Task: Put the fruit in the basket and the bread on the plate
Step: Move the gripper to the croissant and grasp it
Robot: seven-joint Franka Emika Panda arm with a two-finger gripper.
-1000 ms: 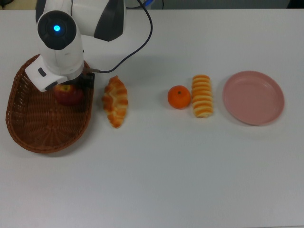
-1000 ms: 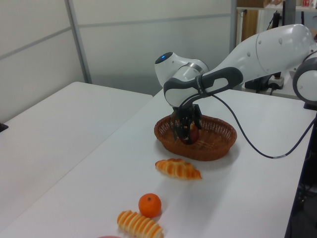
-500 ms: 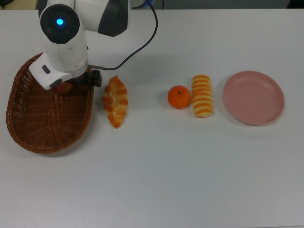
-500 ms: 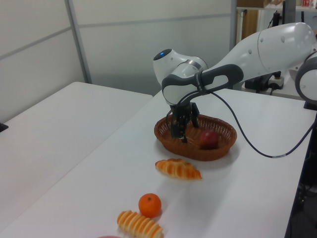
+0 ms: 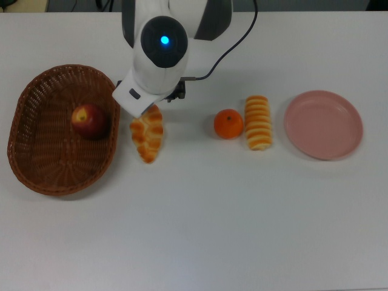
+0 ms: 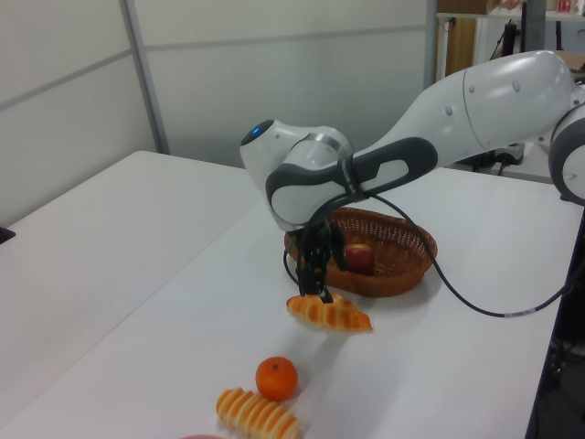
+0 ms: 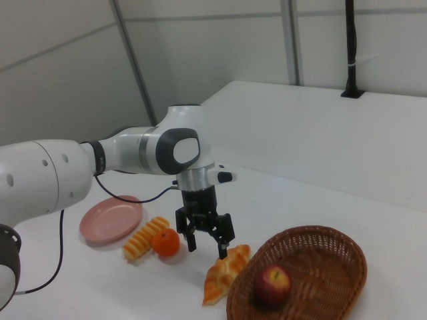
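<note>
Jaws are standing wide apart and holding nothing. The gripper [image 7: 207, 245] is hanging about a hand's height above the table [image 5: 242, 218], its fingertips [image 7: 223, 252] sitting over the end of the braided loaf [image 7: 225, 273] nearest the arm. The loaf is lying on the table just beside the basket [image 5: 36, 163]. The apple [image 5: 90, 121] is resting inside the basket. In the top view, the mandarin [image 5: 228, 123] is sitting to the loaf's right, touching the striped roll [image 5: 258, 122]. The pink plate [image 5: 324, 124] is lying further right, carrying nothing.
</note>
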